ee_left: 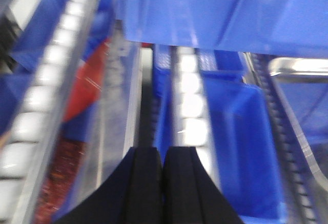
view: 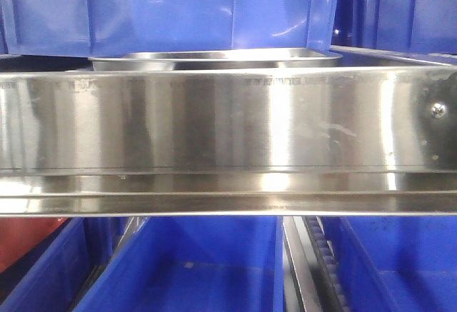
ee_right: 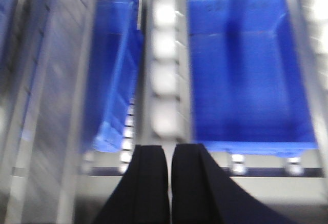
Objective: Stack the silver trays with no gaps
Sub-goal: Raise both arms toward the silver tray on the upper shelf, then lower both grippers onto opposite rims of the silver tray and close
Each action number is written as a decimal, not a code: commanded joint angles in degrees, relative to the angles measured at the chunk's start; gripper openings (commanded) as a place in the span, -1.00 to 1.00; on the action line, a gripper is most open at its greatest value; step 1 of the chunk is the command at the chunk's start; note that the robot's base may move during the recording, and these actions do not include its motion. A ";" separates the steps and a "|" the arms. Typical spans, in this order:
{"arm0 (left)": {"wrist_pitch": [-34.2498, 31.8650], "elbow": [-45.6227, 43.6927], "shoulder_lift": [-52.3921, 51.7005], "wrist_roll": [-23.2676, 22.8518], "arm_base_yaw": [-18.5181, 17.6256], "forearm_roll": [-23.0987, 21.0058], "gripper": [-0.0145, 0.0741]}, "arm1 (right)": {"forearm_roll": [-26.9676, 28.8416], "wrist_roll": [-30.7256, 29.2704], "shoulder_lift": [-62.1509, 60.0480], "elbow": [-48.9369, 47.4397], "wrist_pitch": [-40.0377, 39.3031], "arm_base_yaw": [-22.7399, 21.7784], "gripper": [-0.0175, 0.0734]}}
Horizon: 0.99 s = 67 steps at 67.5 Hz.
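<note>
Peeking out just behind the steel shelf rail (view: 214, 123) is a silver tray (view: 214, 60). Left gripper (ee_left: 162, 157) and right gripper (ee_right: 169, 155) are both pinched closed, holding nothing.

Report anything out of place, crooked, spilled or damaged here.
Nothing is spilled or visibly broken. The silver tray sits level behind the shelf rail, which shows only light scuffs. What looks like a red bin stands out among the blue bins below. Wrist views are too blurred for finer checks.
</note>
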 commanded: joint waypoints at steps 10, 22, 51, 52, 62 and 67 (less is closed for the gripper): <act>5.58 -8.52 10.69 -19.80 -11.22 13.72 -0.71 | -13.70 18.19 11.22 -9.16 3.24 13.50 -0.62; 12.87 -16.64 18.97 -19.80 -15.79 12.60 -0.71 | -13.70 19.25 21.15 -18.99 7.37 20.19 -0.62; 17.26 -26.79 32.36 -21.19 -19.21 8.52 -0.71 | -11.69 18.61 38.59 -36.11 13.63 20.50 -0.62; 17.23 -26.98 32.53 -21.19 -19.26 8.52 -0.71 | -11.42 18.37 38.98 -36.45 13.74 20.50 -0.62; 17.37 -29.25 35.56 -21.19 -19.48 8.64 -0.71 | -7.51 15.25 41.44 -38.19 13.88 20.01 -0.62; 17.85 -30.02 36.27 -21.44 -19.48 8.78 -0.71 | -7.51 15.25 42.04 -38.19 13.88 19.42 -0.62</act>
